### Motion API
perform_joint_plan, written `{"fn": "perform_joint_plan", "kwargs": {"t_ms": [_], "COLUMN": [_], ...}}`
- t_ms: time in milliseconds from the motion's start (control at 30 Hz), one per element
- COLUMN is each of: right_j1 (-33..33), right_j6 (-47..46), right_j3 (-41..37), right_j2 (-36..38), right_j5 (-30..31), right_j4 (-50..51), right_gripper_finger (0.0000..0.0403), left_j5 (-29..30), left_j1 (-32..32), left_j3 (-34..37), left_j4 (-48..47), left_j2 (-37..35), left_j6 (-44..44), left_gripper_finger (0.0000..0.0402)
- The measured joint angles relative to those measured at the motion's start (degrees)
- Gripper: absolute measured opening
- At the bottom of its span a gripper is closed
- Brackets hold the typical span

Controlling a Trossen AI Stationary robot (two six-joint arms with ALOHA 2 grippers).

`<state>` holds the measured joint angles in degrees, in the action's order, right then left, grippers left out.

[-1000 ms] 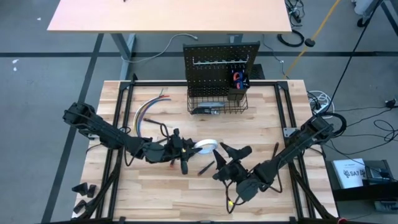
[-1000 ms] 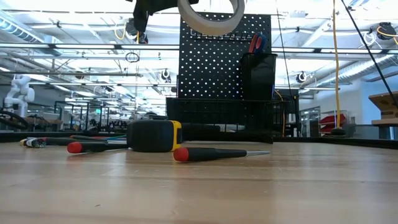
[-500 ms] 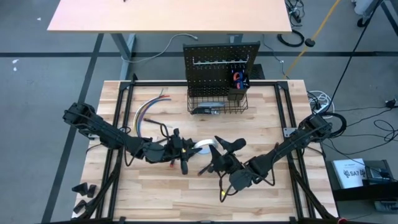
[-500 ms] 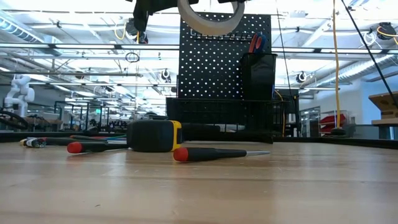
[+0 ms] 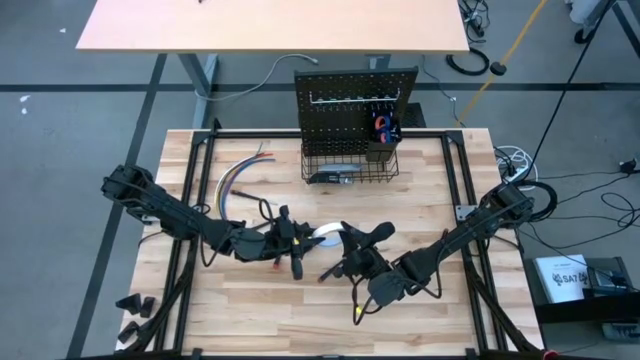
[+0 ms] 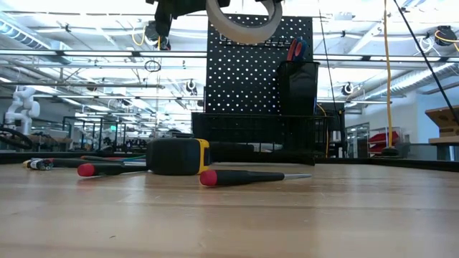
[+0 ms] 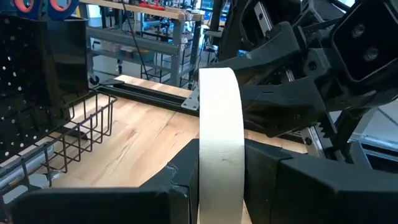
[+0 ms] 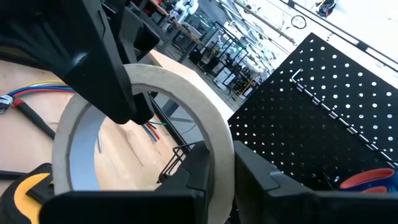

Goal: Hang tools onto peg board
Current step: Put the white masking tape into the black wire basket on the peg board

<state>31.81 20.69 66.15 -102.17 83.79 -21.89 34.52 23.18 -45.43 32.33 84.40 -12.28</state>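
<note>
A white tape roll (image 6: 242, 18) hangs upright high above the table's middle, with both grippers on it. My left gripper (image 5: 312, 236) comes from the table's left and is shut on the roll (image 7: 219, 143). My right gripper (image 5: 347, 240) comes from the right and is shut on the roll's opposite side (image 8: 143, 112). The peg board (image 5: 355, 100) stands at the far edge, with a wire basket (image 5: 348, 165) and a cup (image 5: 382, 148) holding red and blue handles. A tape measure (image 6: 178, 155) and two red-tipped screwdrivers (image 6: 247, 176) (image 6: 107, 169) lie on the table. My left gripper pinches the roll across its width, one finger (image 7: 180, 186) on each flat side, at the rim nearest that arm (image 7: 219, 186). The fingers come level from the table's left. The roll stands on edge, clear of the table. My right gripper has the roll's band (image 8: 219, 158) between its two fingers. One finger (image 8: 193, 171) is on the hole side and the other is on the outer side. It comes level from the table's right.
Coloured wires (image 5: 238, 180) lie at the far left of the table. Black frame rails (image 5: 195, 190) run along both sides. The right arm (image 5: 470, 235) reaches across the near right part. Bare wood shows between the roll and the basket.
My right gripper has moved toward the table's left, up to the tape roll, and its fingers have drawn in onto the band. The left gripper and the roll have kept still.
</note>
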Motion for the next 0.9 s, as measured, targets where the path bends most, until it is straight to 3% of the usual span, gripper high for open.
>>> {"fn": "perform_joint_plan", "kwargs": {"t_ms": [200, 333, 433, 567, 733, 800, 900], "right_j1": [0.0, 0.1, 0.1, -0.1, -2.5, -4.5, -7.4], "right_j6": [3.0, 6.7, 5.7, -5.5, -31.3, -39.4, -42.3], "right_j3": [0.0, 0.0, -0.2, -2.8, -11.5, -16.1, -22.5], "right_j2": [-0.1, 0.1, 0.7, 6.0, 16.7, 19.8, 22.4], "right_j5": [2.5, 7.8, 7.2, 6.8, 6.6, 6.7, 6.3], "right_j4": [-0.1, 0.3, 4.7, 15.8, 36.1, 39.8, 40.2], "right_gripper_finger": [0.0033, 0.0033, 0.0033, 0.0033, 0.0033, 0.0033, 0.0033], "left_j5": [0.5, 2.6, 5.0, 7.1, 7.0, 7.0, 7.0], "left_j1": [-0.1, 0.1, 0.3, 0.2, 0.6, 1.0, 1.2], "left_j3": [-0.2, 0.0, 0.0, 0.0, 0.0, 0.0, 0.0], "left_j4": [-1.5, -3.3, -7.3, -15.7, -24.3, -24.9, -24.5], "left_j2": [0.0, 0.0, -0.8, -3.9, -8.8, -9.4, -9.6], "left_j6": [1.8, 2.4, 2.1, -2.0, -5.6, -5.8, -5.4], "left_gripper_finger": [0.0091, 0.0122, 0.0142, 0.0152, 0.0153, 0.0153, 0.0153]}}
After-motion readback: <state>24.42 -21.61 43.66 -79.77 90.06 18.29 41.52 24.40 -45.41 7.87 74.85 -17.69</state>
